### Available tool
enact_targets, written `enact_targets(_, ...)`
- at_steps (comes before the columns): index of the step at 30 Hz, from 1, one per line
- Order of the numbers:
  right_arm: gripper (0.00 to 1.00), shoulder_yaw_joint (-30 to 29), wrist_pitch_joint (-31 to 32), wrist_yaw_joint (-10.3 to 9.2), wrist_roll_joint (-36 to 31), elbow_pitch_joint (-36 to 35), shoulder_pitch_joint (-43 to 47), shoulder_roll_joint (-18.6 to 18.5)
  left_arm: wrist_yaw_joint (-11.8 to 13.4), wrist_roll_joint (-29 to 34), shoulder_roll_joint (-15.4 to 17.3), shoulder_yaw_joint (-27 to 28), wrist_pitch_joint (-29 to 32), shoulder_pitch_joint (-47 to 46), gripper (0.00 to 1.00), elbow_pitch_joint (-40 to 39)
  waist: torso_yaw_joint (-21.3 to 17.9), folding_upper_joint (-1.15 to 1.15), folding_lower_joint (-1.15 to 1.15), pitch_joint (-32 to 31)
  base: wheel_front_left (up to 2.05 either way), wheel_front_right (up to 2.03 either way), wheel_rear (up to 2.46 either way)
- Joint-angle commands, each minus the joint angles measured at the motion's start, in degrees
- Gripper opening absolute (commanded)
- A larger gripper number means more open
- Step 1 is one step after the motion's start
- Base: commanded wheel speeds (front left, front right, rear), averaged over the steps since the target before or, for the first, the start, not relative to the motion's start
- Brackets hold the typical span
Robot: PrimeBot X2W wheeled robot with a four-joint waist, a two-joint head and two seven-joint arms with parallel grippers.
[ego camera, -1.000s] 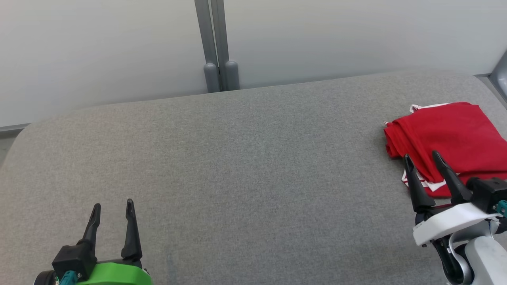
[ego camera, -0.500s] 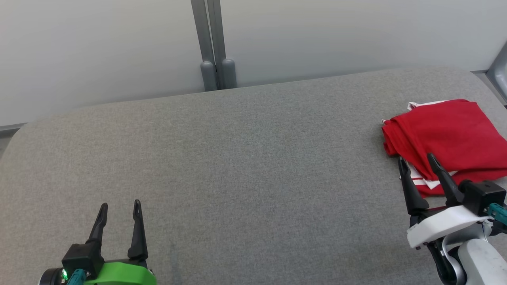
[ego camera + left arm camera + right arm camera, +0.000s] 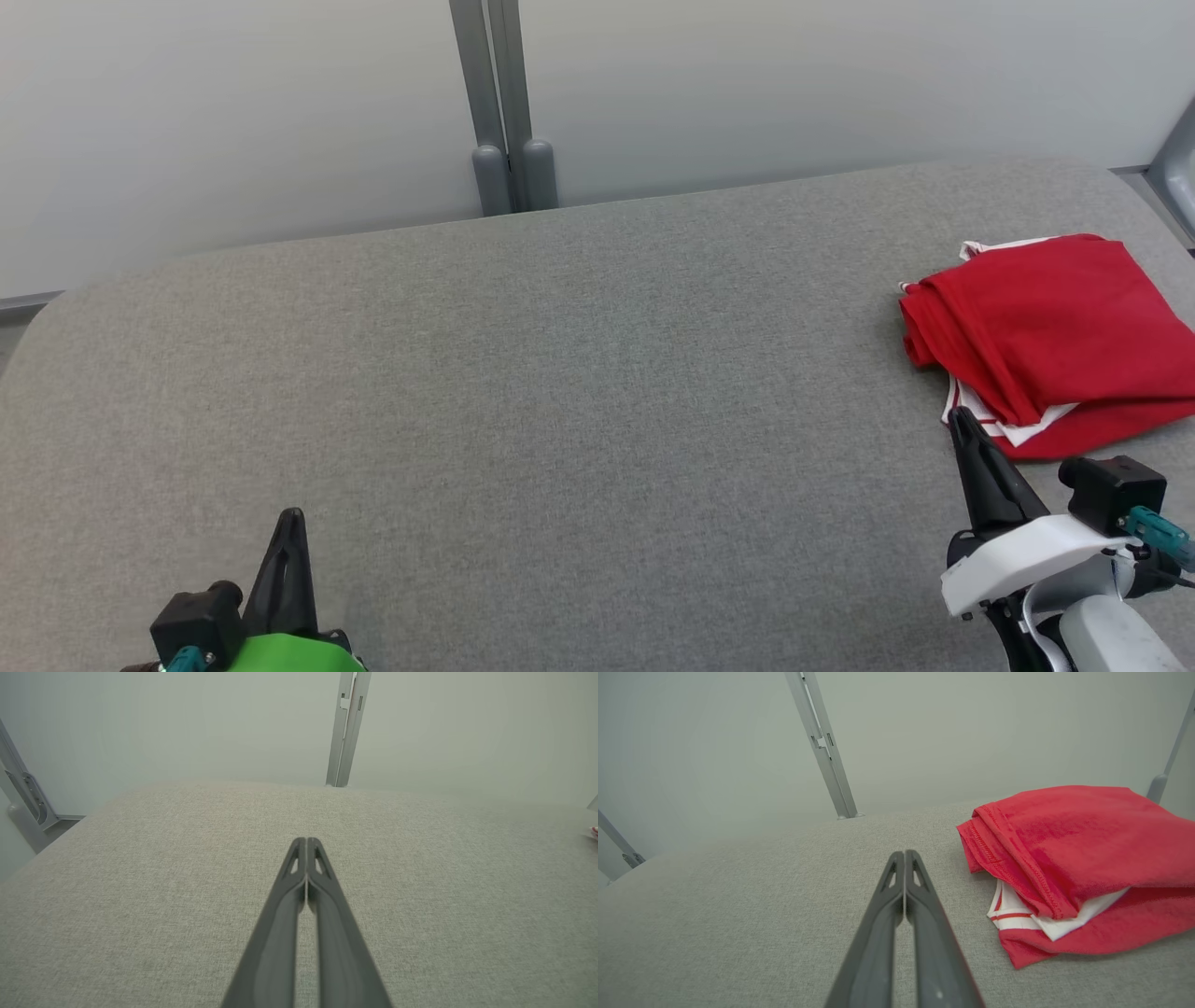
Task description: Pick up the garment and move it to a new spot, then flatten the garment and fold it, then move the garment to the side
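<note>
Near left of the table (image 3: 597,373): left gripper (image 3: 291,515), low in the head view, green wrist shell (image 3: 294,656) at the bottom edge. Fingers are pressed together into one dark spike and hold nothing. They point away from the robot toward the wall (image 3: 233,121). In the left wrist view the two fingers meet along their tips, with bare grey cloth under and ahead of them. The tips are above the cloth, not touching it.

Near right: right gripper (image 3: 959,417), on a white wrist shell (image 3: 1027,551) with a black block (image 3: 1111,485) just to its right. Fingers are shut tight and empty, leaning slightly left up the head view. From the head the tip sits right at the garment's near-left corner. The right wrist view shows grey cloth between tip and fabric, so it is beside the garment, not touching it.

Right side of the table: garment (image 3: 1046,327), red, lying folded in a loose stack. A white layer with red stripes pokes out at its near-left edge. Its right side runs off the head view.

A twin grey post (image 3: 499,103) stands against the wall behind the table.
</note>
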Motion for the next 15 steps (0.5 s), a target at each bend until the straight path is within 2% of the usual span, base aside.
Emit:
enact_targets(1,0.0,-0.9,0.5,0.0,2.2,-0.9,-1.1,-0.2,-0.2,-2.6,0.2,0.7,0.6,-1.3,0.0,-0.6,0.0,0.0,0.0,0.0,0.0,0.0,0.0)
enact_targets(15,0.0,-3.5,4.4,0.0,14.5,-1.4,-1.1,1.9,-0.8,-17.5,0.3,1.3,4.0,-2.5,0.0,-1.2,0.4,0.0,0.0,0.1,0.0,0.0,0.0)
